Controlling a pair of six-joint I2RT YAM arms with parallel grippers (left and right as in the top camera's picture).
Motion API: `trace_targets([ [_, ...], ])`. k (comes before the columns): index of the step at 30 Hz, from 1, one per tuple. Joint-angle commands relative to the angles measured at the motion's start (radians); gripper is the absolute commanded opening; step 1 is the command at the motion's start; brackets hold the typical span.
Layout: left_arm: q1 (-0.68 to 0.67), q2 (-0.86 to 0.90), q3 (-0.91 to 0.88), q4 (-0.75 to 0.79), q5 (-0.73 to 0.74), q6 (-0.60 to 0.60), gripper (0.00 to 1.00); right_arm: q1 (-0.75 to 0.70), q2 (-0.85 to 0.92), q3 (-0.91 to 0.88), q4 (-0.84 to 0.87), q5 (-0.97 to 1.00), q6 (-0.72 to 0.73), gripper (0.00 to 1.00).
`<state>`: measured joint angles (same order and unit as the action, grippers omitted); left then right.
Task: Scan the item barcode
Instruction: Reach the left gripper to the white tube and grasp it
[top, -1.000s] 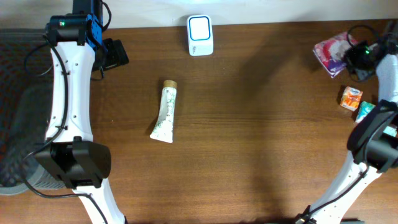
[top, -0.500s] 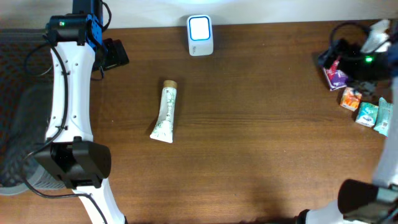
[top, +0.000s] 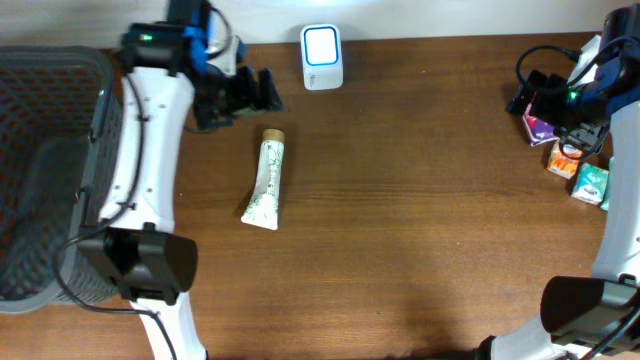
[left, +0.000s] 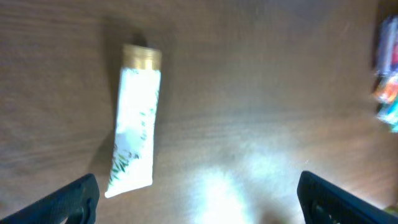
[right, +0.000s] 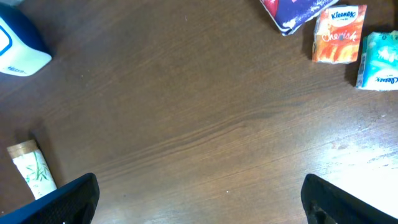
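Observation:
The item, a white tube with green print and a gold cap (top: 268, 181), lies on the brown table, cap toward the back. In the left wrist view the tube (left: 135, 126) sits ahead of and left of my open left gripper (left: 198, 200), which hovers empty just behind the cap (top: 260, 97). A white and blue barcode scanner (top: 322, 57) stands at the back edge, also showing in the right wrist view as the scanner (right: 17, 42). My right gripper (right: 200, 200) is open and empty, high over the far right of the table (top: 528, 98).
A purple pack (top: 541, 126), an orange tissue pack (top: 565, 159) and a teal pack (top: 590, 182) lie at the right edge. A dark mesh basket (top: 50, 150) stands off the left side. Bare wood stretches between the tube and the packs.
The left arm swung right from the far left corner to just behind the tube's cap. The right gripper opened, and the purple pack now lies beside the other packs.

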<state>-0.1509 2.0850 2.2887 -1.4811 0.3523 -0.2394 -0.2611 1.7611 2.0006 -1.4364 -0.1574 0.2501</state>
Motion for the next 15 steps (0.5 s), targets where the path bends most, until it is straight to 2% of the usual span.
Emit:
trace_targets([
  [1, -0.122, -0.023, 0.001, -0.074, -0.333, 0.003, 1.00, -0.001, 0.006, -0.003, 0.000, 0.016, -0.010, 0.99],
  [2, -0.155, -0.023, -0.022, -0.097, -0.473, -0.100, 0.93, -0.001, 0.006, -0.003, 0.001, 0.016, -0.010, 0.99],
  [3, -0.170, -0.023, -0.060, -0.100, -0.537, -0.156, 0.85, -0.001, 0.005, -0.003, 0.000, 0.016, -0.010, 0.99],
  [5, -0.183, -0.023, -0.197, -0.044, -0.512, -0.164, 0.84, -0.001, 0.005, -0.003, 0.001, 0.016, -0.010, 0.99],
  [7, -0.202, -0.023, -0.411, 0.124, -0.418, -0.149, 0.88, -0.001, 0.006, -0.003, 0.001, 0.016, -0.010, 0.99],
  [9, -0.211, -0.023, -0.543, 0.258, -0.420, -0.149, 0.87, -0.001, 0.006, -0.003, 0.001, 0.016, -0.010, 0.99],
  [11, -0.211, -0.023, -0.650, 0.408, -0.420, -0.148, 0.83, -0.001, 0.005, -0.003, 0.000, 0.016, -0.010, 0.99],
  [13, -0.211, -0.023, -0.718, 0.539, -0.419, -0.149, 0.69, -0.001, 0.006, -0.003, 0.000, 0.016, -0.010, 0.99],
  [15, -0.211, -0.023, -0.761, 0.610, -0.420, -0.149, 0.68, -0.001, 0.006, -0.003, 0.000, 0.016, -0.010, 0.99],
])
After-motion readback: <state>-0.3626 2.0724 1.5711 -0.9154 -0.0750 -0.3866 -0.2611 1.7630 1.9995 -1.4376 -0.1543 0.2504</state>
